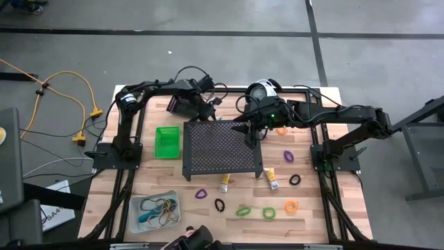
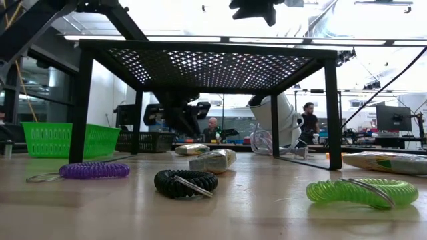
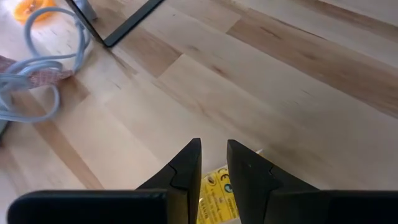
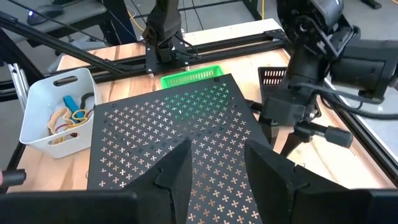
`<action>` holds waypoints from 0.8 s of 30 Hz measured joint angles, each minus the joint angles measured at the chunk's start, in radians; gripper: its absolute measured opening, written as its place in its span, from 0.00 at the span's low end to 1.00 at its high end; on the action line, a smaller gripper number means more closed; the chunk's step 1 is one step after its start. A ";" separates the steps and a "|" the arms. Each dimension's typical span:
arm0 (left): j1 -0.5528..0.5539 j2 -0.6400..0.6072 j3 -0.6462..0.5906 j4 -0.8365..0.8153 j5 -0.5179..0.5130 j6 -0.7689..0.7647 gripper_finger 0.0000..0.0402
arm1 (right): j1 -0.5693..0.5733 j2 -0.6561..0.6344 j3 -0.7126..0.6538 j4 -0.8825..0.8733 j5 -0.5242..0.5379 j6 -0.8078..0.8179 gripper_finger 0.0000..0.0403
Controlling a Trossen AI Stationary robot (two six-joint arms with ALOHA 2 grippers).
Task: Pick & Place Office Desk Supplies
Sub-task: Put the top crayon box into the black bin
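Left hand [image 3: 213, 147]: at the far side of the desk [image 1: 305, 229], behind the perforated stand [image 1: 218, 149]. The fingers stand a narrow slit apart, low over the wood, with a yellow tube [image 3: 214, 193] showing in the slit. Cannot tell whether they pinch it or only straddle it.

Right hand [image 4: 217, 149]: hovers above the stand's top, fingers spread, nothing between them.

Bins: the green bin [image 1: 167, 142] is just left of the stand. The clear bin [image 1: 154, 197] is at the near left corner with bands inside. The black bin [image 4: 273, 76] is at the far edge, by the left arm.

In front of the stand lie two more yellow tubes [image 1: 225, 182] [image 1: 271, 179]. Nearer still lies a row of loops: purple [image 1: 201, 194], black [image 1: 220, 205], two green [image 1: 243, 210] [image 1: 268, 213], orange [image 1: 291, 206].

To the right of the stand lie a black loop [image 1: 295, 179], a purple loop [image 1: 288, 155] and an orange loop [image 1: 282, 130].
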 joint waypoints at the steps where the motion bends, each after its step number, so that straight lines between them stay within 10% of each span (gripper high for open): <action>1: -0.002 0.002 0.000 -0.001 0.000 0.000 0.18 | 0.000 0.000 0.000 -0.001 0.000 0.000 0.33; 24: -0.028 0.006 0.000 -0.030 -0.047 -0.103 0.18 | 0.000 0.000 0.000 0.006 0.000 0.000 0.33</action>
